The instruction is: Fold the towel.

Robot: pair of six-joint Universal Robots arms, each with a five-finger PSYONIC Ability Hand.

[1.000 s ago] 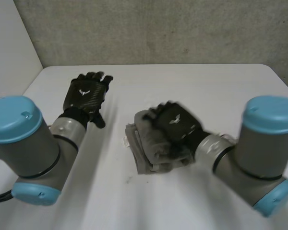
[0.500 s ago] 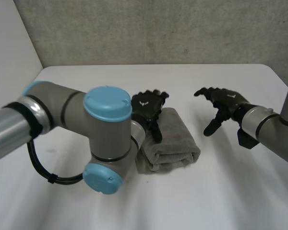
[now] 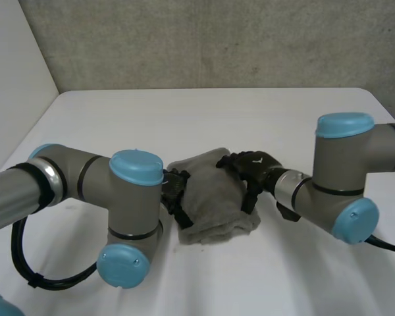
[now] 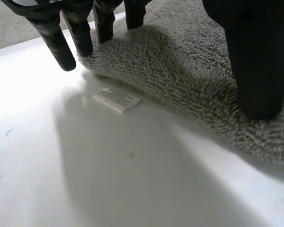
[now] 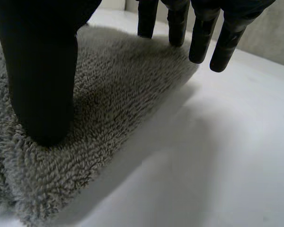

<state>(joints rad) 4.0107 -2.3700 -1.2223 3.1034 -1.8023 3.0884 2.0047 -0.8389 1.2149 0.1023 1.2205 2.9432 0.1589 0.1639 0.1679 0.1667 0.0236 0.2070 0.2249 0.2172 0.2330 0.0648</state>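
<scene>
Both hands are on the towel [image 3: 214,201], which lies as a thick grey bundle on the white bench [image 3: 184,112], at the middle of the frame in the head view. The left hand [image 3: 174,192] is against the bundle's left side and the right hand [image 3: 250,172] against its right side. Neither is clamped on it. In the left wrist view the fingers [image 4: 57,40] are straight and spread, tips down at the towel's edge, with the thumb [image 4: 255,56] resting on the pile. The right wrist view shows much the same — thumb [image 5: 42,71] pressed into the pile, straight fingers [image 5: 227,42] at the far edge, the outer ones over bare bench. A small white label [image 4: 117,99] lies flat on the bench just beside the edge near the left fingertips.

The towel looks folded over already, so the step in hand is probably squaring and flattening the bundle. To do that well, press from both sides together so that the bundle does not slide across the smooth bench. Ease inward rather than shove, since the layers look loose and humped at the lower edge. Soft terry is likely to spring back — so flatten with the fingers laid flat, then lift straight up so the loops do not catch.
</scene>
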